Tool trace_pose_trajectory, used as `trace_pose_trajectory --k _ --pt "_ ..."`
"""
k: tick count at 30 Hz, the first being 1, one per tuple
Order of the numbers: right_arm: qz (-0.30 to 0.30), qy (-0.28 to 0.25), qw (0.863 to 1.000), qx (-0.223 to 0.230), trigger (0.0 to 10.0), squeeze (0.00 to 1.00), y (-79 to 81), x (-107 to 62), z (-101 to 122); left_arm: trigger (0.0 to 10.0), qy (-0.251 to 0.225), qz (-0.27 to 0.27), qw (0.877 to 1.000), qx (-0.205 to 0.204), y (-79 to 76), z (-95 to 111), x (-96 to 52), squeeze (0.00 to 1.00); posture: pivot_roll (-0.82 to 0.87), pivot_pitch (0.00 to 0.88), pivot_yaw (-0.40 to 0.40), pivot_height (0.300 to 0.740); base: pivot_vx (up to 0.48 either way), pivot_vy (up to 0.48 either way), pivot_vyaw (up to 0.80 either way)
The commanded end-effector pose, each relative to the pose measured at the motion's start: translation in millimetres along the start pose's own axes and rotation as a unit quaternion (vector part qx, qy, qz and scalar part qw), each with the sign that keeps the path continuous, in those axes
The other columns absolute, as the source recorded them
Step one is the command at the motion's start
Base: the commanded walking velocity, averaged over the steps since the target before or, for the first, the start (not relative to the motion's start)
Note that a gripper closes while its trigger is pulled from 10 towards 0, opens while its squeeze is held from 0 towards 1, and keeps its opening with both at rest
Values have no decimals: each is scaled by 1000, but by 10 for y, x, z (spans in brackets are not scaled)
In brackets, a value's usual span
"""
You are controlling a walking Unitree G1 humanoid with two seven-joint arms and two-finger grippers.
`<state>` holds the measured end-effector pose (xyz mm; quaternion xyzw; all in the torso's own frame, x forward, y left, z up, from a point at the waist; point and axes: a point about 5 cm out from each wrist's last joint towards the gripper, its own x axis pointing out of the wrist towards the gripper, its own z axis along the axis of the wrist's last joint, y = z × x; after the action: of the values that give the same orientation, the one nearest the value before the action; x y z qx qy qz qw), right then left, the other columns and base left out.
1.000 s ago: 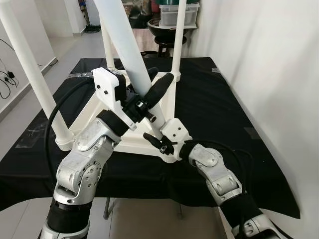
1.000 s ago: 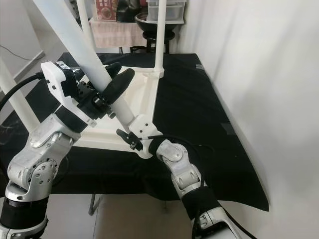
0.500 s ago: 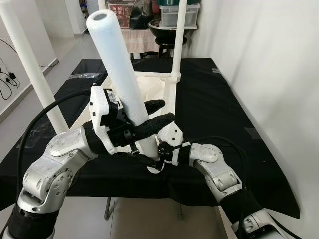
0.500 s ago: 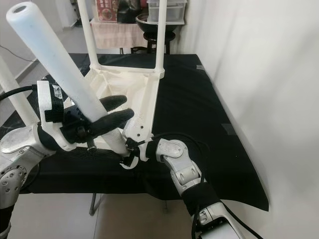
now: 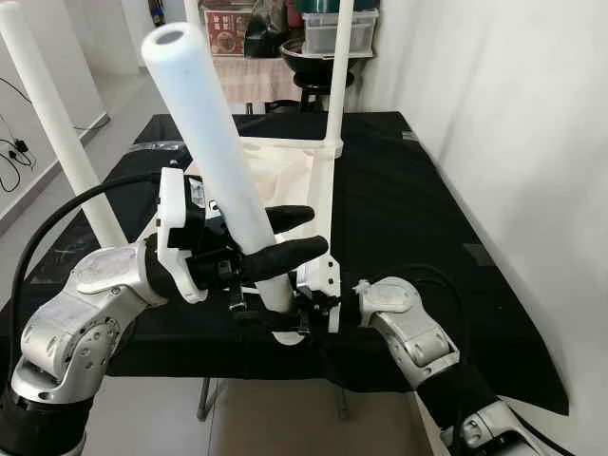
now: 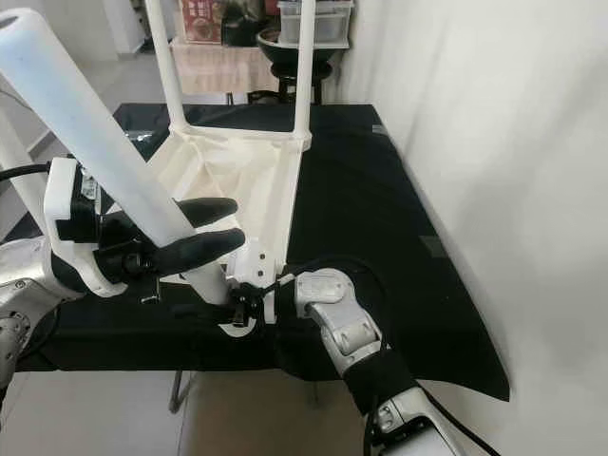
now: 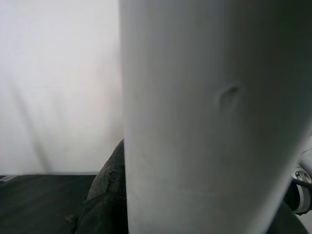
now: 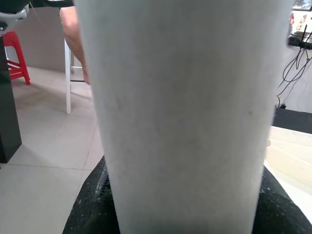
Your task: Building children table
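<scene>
Left claw (image 5: 285, 237) clenched on tilted white leg (image 5: 214, 152); right claw (image 5: 309, 306) grips its base at the tabletop corner (image 5: 318, 275). Leg may cross-thread or slip off the worktop (image 5: 399, 190) edge.

Four white legs (image 5: 214, 161), one tabletop (image 5: 275, 176)

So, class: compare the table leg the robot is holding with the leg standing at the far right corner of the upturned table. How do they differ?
The held leg leans towards the robot's left; the far right leg stands upright. The held leg is gripped by the left hand midway and the right hand near its base; no hand touches the far right leg. The held leg looks thicker, being nearer the camera. Both are plain white round tubes, but only the far right one is fitted to the white frame.
</scene>
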<state>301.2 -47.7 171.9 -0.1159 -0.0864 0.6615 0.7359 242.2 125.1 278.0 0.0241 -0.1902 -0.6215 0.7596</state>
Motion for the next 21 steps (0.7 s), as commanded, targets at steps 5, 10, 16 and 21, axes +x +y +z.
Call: trace_pose_trajectory --k 5,10,16,21 --pt "-46 -14 999 -25 0 0 -140 34 96 10000 -45 -26 996 -68 -65 -90 118 1000 -79 0 8 740 0 0 0" --pt "-151 7 988 -27 0 0 -417 -53 84 10000 -46 79 994 -54 130 -173 102 1000 -65 0 3 740 0 0 0" --pt "-241 1 970 -23 0 0 -674 -212 165 10000 -52 183 980 -53 241 -263 -33 1000 -42 0 -8 740 0 0 0" --pt "-330 30 943 -29 0 0 -924 -440 171 10000 -30 298 952 -58 211 -467 -250 1000 -34 0 -6 740 0 0 0"
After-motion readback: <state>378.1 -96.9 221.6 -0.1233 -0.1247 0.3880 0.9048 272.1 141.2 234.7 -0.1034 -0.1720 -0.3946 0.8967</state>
